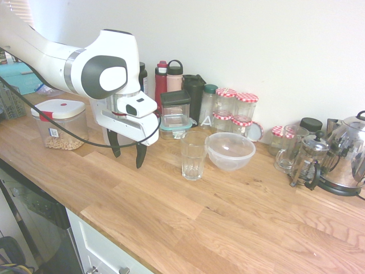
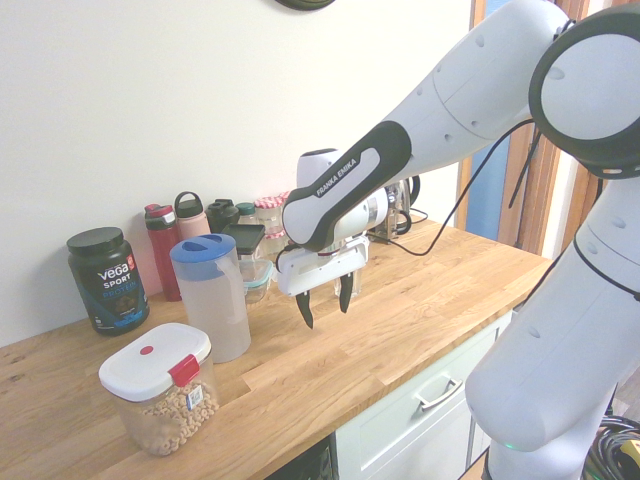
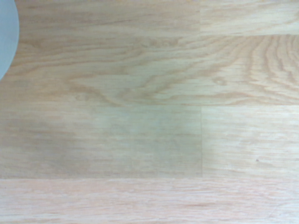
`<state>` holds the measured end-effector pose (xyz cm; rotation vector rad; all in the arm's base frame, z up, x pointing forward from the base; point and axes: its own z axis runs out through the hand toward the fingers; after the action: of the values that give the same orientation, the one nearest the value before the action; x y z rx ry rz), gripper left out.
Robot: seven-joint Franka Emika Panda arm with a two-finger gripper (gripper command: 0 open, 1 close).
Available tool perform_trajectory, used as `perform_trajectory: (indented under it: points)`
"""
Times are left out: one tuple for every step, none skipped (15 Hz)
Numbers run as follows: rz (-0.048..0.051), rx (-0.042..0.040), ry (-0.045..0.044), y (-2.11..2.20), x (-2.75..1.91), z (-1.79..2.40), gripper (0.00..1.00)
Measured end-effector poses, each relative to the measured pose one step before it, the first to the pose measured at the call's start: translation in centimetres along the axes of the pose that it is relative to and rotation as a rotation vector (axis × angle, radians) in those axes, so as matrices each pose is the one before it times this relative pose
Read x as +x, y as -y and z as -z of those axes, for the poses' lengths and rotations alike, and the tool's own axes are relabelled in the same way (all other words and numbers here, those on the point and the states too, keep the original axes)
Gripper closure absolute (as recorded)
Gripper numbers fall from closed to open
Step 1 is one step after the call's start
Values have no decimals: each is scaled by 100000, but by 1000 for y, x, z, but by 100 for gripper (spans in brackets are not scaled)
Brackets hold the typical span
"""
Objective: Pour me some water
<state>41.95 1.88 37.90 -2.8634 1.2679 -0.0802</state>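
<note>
One gripper (image 2: 324, 301) hangs empty over bare wooden table (image 2: 400, 300), fingers spread. The pitcher (image 2: 212, 300) (translucent plastic, blue lid, upright, tall axis vertical) stands near it, toward the cereal box (image 2: 158, 400); a ribbed clear glass (image 1: 193, 155) waits on the gripper's other side by a plastic bowl (image 1: 230, 150). Wrist view's grey edge sliver is probably the pitcher's base. Next: reach for the pitcher.
</note>
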Motion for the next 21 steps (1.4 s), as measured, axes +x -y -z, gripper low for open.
perform_trajectory:
  points:
    - [2, -39, 37, 1, 1, -23, 0]
    - [0, 20, -26, -2, -3, 23, 0]
    - [242, 310, -399, 26, -114, 291, 0]
    - [593, 922, -1117, 67, -314, 817, 0]
    - [1118, 1378, -1550, 76, -628, 1427, 0]
    - [1413, 2128, -2037, 106, -920, 1977, 0]
    - [1507, 2632, -2136, 100, -1068, 2210, 0]
    - [1808, 3591, -2494, 221, -1356, 2443, 0]
    - [2120, 3949, -2585, 397, -1501, 2337, 0]
    - [1729, 3926, -2911, 518, -1520, 2105, 0]
    - [1484, 3400, -3295, 772, -1523, 1644, 0]
    - [1337, 2863, -3657, 946, -1378, 1087, 0]
    - [1234, 2354, -2884, 1095, -1181, 454, 0]
    - [792, 2055, -2029, 986, -907, -91, 0]
    - [497, 1756, -1499, 838, -605, -498, 0]
    - [-100, 1436, -802, 752, -375, -772, 0]
    - [-443, 1163, -347, 617, -179, -972, 0]
    - [-667, 405, -359, 472, -64, -1139, 0]
    - [-485, -412, -462, 374, -4, -1126, 100]
    - [-543, -487, -305, 360, 138, -848, 100]
    - [-302, -19, -179, 373, 191, -661, 100]
